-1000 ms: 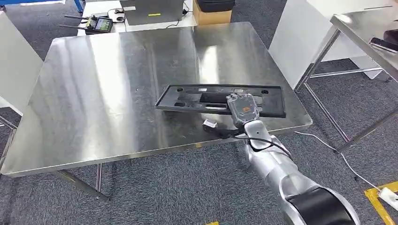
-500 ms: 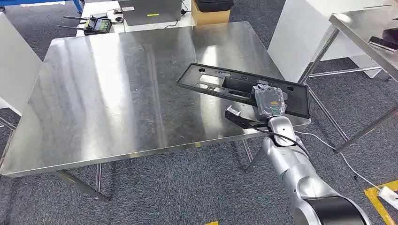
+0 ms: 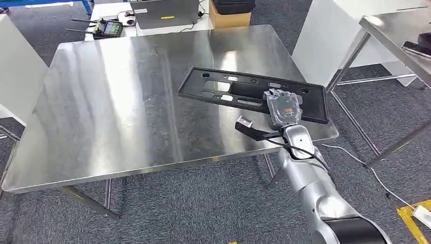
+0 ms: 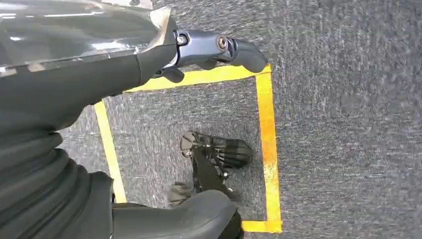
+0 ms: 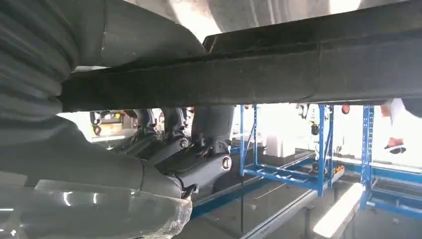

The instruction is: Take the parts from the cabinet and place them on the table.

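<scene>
Steel table [image 3: 127, 101], grey carpet beneath; second table to the right.

Item: long black part [image 3: 223, 90], flat panel with cut-outs, gripped by the right hand [image 3: 282, 108] at its near long edge, stretching away from the hand to the left and forward over the table's right side. Whether it touches the steel, cannot tell.

Left hand [image 4: 219, 47]: hangs over the carpet, holding nothing, fingers loosely curled.

Step, by judgement: raising and turning the part. Next move calls for lowering the part flat, then letting go.
</scene>
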